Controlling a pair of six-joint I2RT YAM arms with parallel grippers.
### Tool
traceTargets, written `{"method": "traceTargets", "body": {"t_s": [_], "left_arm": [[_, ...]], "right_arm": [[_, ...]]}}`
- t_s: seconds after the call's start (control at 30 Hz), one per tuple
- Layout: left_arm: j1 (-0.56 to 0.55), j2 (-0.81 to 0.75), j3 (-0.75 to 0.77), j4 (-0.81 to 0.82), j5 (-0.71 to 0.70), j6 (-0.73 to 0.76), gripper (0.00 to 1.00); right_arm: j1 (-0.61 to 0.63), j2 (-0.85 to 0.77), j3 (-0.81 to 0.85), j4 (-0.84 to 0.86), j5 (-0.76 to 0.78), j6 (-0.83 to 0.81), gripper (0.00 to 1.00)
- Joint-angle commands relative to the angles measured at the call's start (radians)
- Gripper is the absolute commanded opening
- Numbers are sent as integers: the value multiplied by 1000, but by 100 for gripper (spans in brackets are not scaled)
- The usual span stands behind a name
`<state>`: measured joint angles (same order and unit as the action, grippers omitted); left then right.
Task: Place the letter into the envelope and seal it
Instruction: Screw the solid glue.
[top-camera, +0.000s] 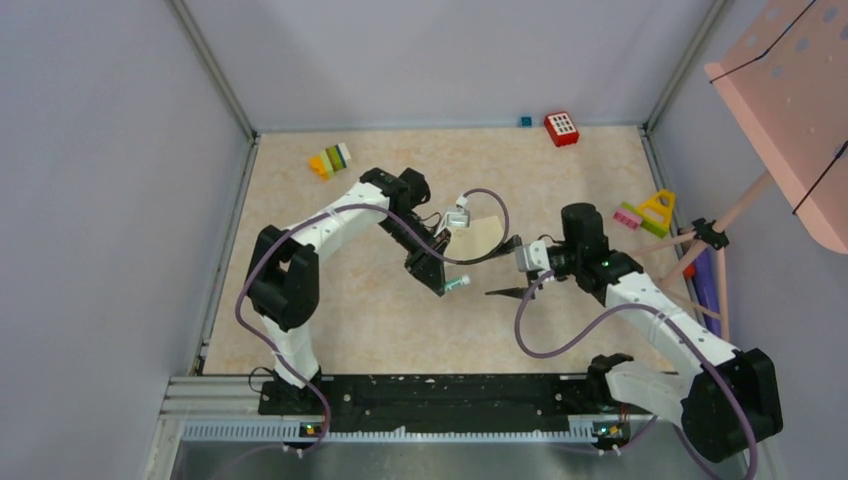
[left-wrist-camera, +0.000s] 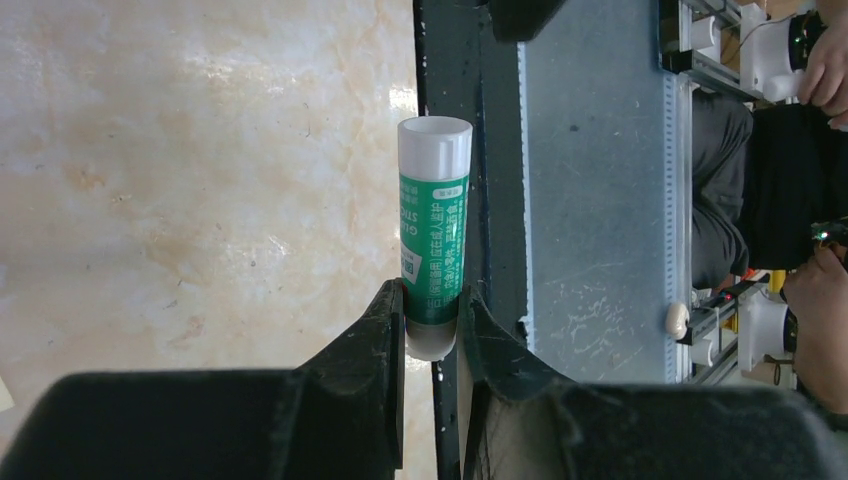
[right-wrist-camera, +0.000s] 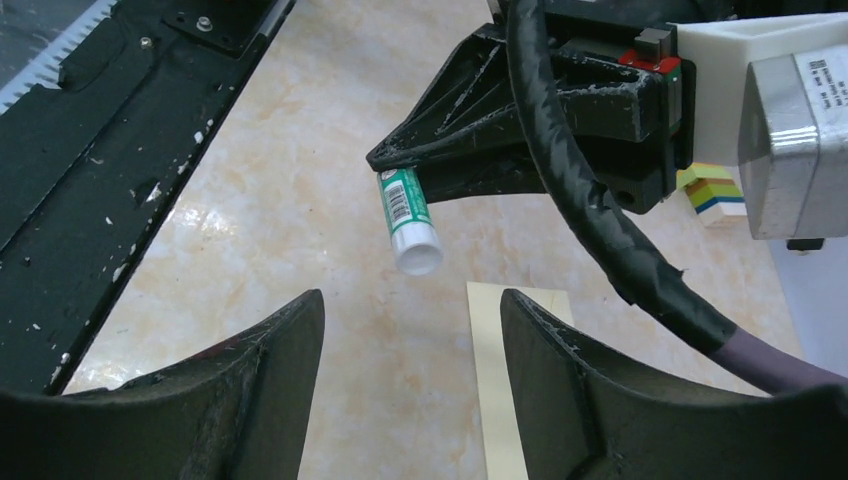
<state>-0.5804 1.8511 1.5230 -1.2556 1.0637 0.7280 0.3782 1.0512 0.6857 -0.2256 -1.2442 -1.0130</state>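
Observation:
My left gripper (left-wrist-camera: 432, 320) is shut on the base of a green glue stick (left-wrist-camera: 434, 230) with a white cap, held above the table near its middle (top-camera: 458, 284). The pale cream envelope (top-camera: 482, 238) lies flat just behind that gripper (top-camera: 445, 283), partly covered by its cable. In the right wrist view a strip of the envelope (right-wrist-camera: 495, 380) shows beside the right finger. My right gripper (right-wrist-camera: 410, 297) is open and empty, hovering to the right of the glue stick (right-wrist-camera: 408, 215), with its jaws toward it (top-camera: 505, 290). The letter is out of view.
Toy blocks (top-camera: 330, 160) lie at the back left. A red block (top-camera: 561, 128) and a small blue cube (top-camera: 525, 121) sit at the back wall. A pink and yellow toy (top-camera: 645, 212) is at the right edge, beside a pink stand (top-camera: 790, 100). The black rail (top-camera: 430, 395) runs along the front.

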Motion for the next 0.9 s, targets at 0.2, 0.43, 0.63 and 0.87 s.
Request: {"method": "traceTargets", "body": {"t_s": [0.2,0.43,0.63,0.87], "left_arm": [[-32,-26,26,58,1,-44,2],[-37,-7,42,5,31,1,2],[-42,5,56,-31,48,30,2],[-56,16,59,-42,42,38,2]], "right_arm": [[83,58,-5,112,11,29,60],[107,83,-7,124,8,39,51],[119,89,-14,156,19,56,48],[138,101,-21,198,22,91,39]]}}
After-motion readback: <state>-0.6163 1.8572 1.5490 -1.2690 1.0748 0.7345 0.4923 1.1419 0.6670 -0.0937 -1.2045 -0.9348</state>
